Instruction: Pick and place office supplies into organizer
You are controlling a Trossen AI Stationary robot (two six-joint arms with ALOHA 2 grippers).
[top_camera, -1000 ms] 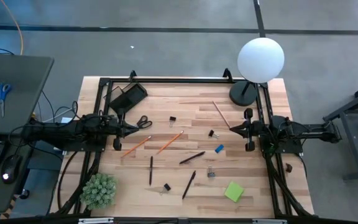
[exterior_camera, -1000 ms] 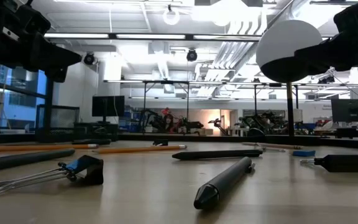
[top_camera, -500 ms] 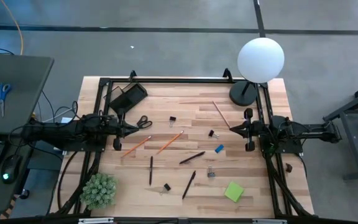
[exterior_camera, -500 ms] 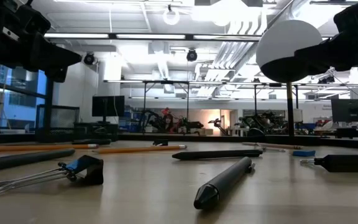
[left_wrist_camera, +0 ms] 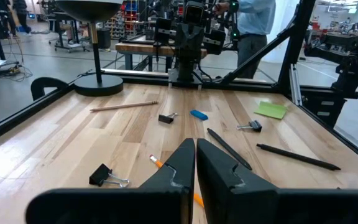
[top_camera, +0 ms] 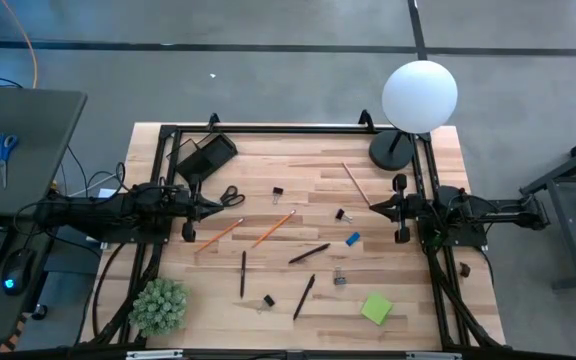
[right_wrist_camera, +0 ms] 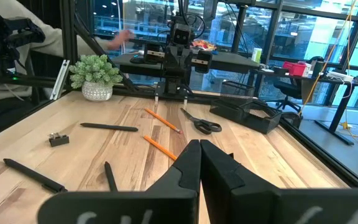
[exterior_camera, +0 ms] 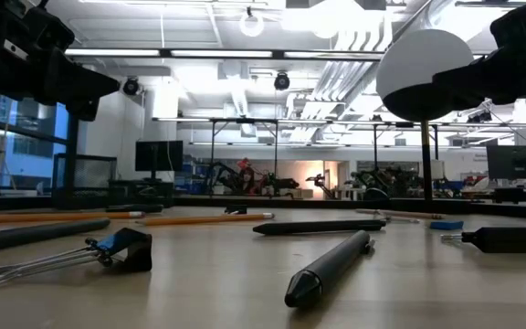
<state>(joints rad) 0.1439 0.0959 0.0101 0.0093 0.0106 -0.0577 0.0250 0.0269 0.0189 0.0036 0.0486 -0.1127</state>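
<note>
Both arms parked at the bench sides, supplies loose on the wood.

High view: left hand [top_camera: 190, 207] and right hand [top_camera: 398, 208] face each other, both shut and empty; the organizer [top_camera: 205, 154] sits at the far left corner, scissors [top_camera: 230, 195] near it, pencils [top_camera: 273, 228], pens [top_camera: 308, 253], an eraser [top_camera: 353, 239] and a sticky pad [top_camera: 376, 308] scattered between. Low view: a binder clip [exterior_camera: 108, 252] and a pen [exterior_camera: 329, 266] lie nearest. Left wrist view: closed fingers [left_wrist_camera: 185, 169] above a pencil. Right wrist view: closed fingers [right_wrist_camera: 194, 163]; the organizer [right_wrist_camera: 252, 116] is beyond the scissors.
</note>
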